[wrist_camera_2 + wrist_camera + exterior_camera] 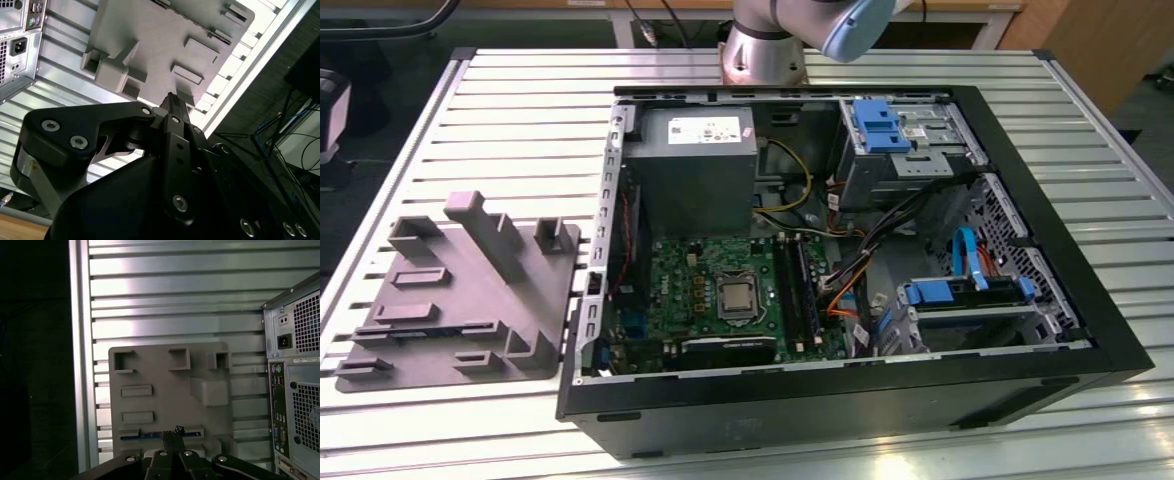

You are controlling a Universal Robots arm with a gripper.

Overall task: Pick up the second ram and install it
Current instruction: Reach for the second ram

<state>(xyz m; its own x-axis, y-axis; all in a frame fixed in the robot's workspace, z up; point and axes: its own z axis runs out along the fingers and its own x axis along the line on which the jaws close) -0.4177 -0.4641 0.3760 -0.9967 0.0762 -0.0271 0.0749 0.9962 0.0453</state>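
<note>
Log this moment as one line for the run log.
end effector: shut, over grey tray | second ram: in tray slot, ungrasped | computer case: open

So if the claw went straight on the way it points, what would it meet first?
Most likely the second ram, lying in a slot of the grey tray: the claw lines up with that slot in the first wrist view. The gap between them is unclear.
</note>
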